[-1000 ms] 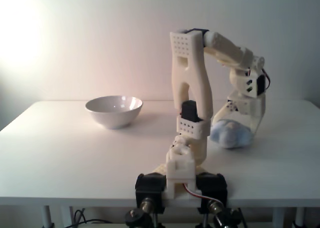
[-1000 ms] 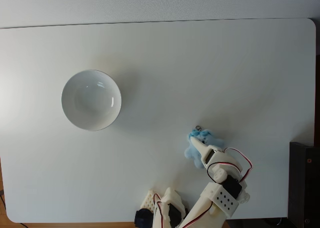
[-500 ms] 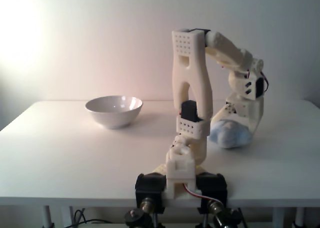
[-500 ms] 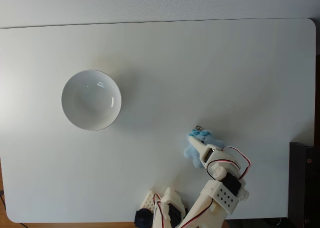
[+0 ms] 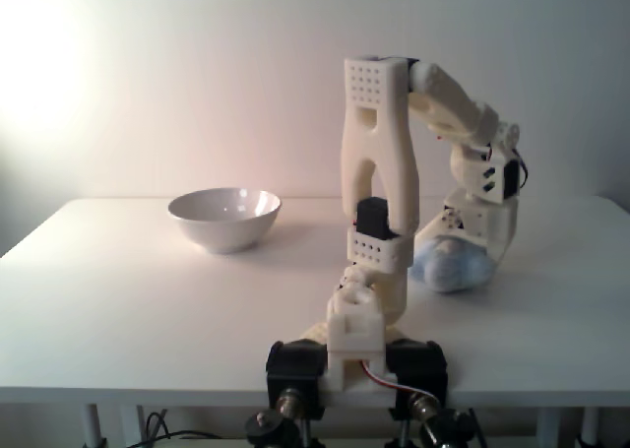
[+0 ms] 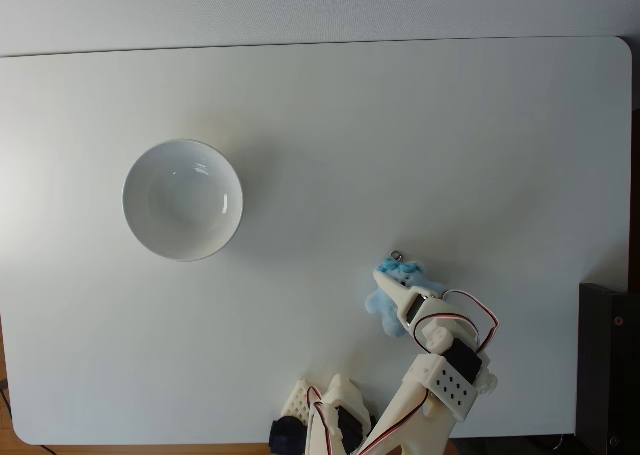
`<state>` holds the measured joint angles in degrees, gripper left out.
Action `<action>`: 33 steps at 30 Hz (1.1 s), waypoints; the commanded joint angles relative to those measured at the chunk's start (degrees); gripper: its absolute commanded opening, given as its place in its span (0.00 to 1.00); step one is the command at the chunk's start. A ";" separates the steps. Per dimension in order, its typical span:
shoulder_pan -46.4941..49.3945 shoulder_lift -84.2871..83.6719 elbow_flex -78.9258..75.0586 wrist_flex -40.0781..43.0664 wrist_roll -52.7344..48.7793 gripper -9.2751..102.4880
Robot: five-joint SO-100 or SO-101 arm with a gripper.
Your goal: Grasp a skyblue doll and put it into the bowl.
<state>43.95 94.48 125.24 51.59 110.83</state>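
The skyblue doll (image 5: 445,269) is a small fluffy pale-blue lump on the white table, to the right of the arm's upright link in the front fixed view. From above, the doll (image 6: 381,302) lies near the front edge, right of centre. My gripper (image 5: 465,251) comes down onto it, and its white fingers (image 6: 392,283) press into the plush from above, but the gripper (image 6: 397,281) is wide open. The glossy white bowl (image 5: 224,229) stands apart at the left, and the bowl (image 6: 229,180) has nothing in it.
The arm's base (image 6: 330,430) is clamped at the table's front edge. A black object (image 6: 608,365) stands just past the right edge. Bare white tabletop (image 6: 320,225) lies between the doll and the bowl.
The gripper and the doll have barely moved in the top view. The upper arm has leaned a bit further. The bowl has not moved.
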 commanded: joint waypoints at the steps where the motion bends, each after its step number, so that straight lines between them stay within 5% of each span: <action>1: -0.53 0.00 -1.23 -0.62 0.00 0.57; 5: -0.53 0.00 -1.23 -0.62 0.00 0.52; 20: -0.53 0.53 -1.23 -0.53 -0.09 0.09; 33: -0.62 1.49 -2.02 -0.44 -0.09 0.08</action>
<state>43.24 95.01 124.01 51.68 110.74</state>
